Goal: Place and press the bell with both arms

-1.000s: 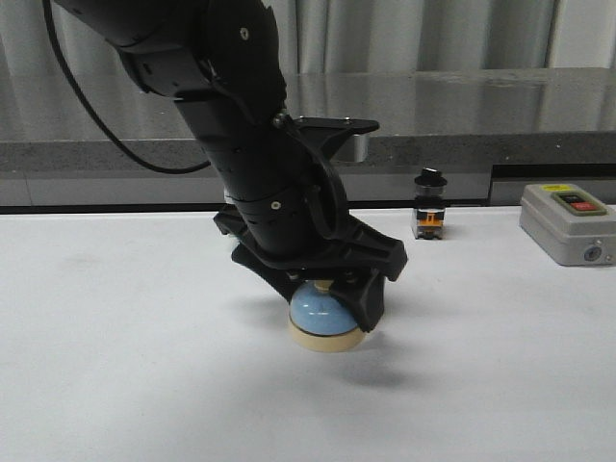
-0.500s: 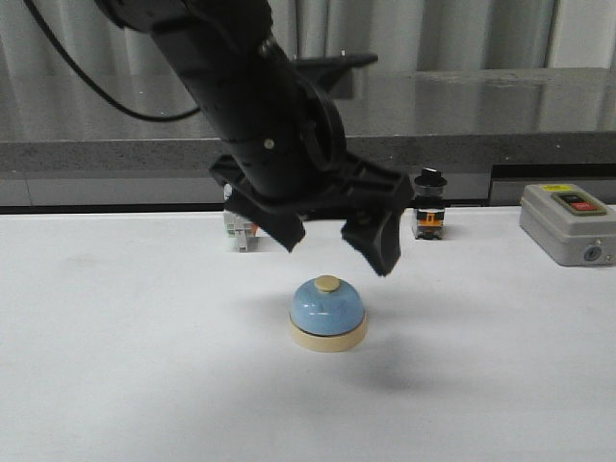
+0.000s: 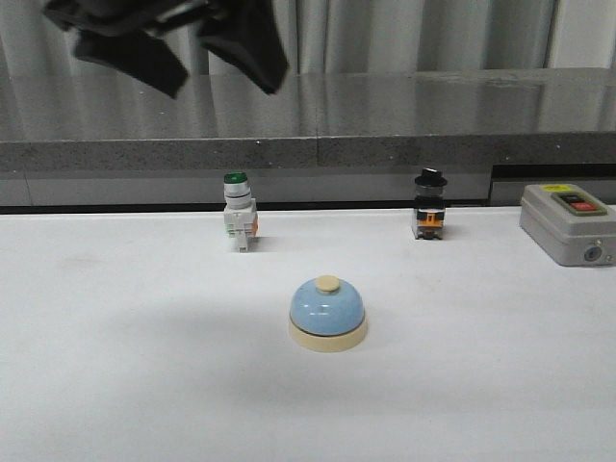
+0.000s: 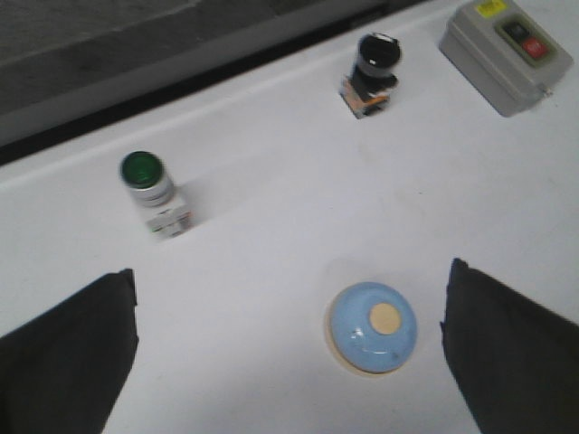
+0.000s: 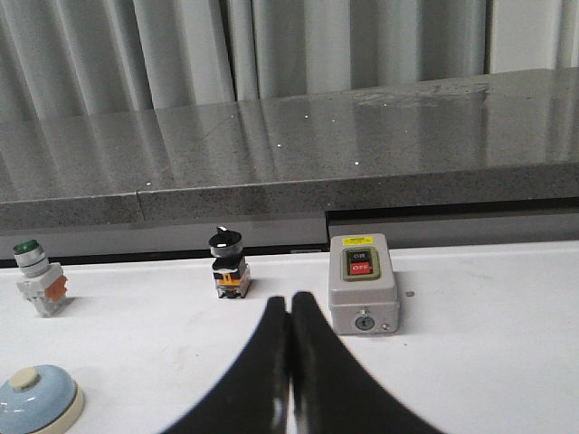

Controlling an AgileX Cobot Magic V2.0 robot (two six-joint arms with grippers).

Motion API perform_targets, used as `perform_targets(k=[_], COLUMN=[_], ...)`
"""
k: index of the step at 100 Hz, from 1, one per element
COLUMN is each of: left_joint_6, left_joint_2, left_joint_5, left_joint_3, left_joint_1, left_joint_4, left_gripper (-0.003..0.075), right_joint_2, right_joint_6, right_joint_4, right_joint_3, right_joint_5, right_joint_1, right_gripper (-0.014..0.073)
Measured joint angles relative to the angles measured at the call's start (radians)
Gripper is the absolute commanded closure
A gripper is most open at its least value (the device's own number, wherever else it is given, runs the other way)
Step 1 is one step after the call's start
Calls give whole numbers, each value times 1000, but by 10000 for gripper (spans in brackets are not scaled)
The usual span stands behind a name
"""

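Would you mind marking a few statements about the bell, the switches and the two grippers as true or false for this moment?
1. The bell stands free on the table, nothing gripping it. True.
2. The left gripper is shut. False: its fingers are spread wide, high above the table.
3. The green-capped switch lies tipped over. False: it stands upright.
4. The right gripper has its fingers pressed together. True.
5. The grey box sits right of the black-capped switch. True.
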Motion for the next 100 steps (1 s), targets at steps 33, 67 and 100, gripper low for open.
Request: perform_targets(k=[33, 67, 100], left_joint_6=[-5, -5, -5], left_joint_2=[-386, -722, -833], left_joint_5=[-105, -172, -188], left_joint_3=[297, 519, 567], left_joint_1=[200, 244, 244], left_joint_4=[-10, -10, -14], left_gripper=[74, 171, 512], right_joint_2=[0, 0, 0], right_joint_6=[0, 0, 0], right_joint_4=[0, 0, 0], right_joint_3=[0, 0, 0], right_joint_5=[0, 0, 0], right_joint_1=[0, 0, 0], right_gripper=[654, 654, 654])
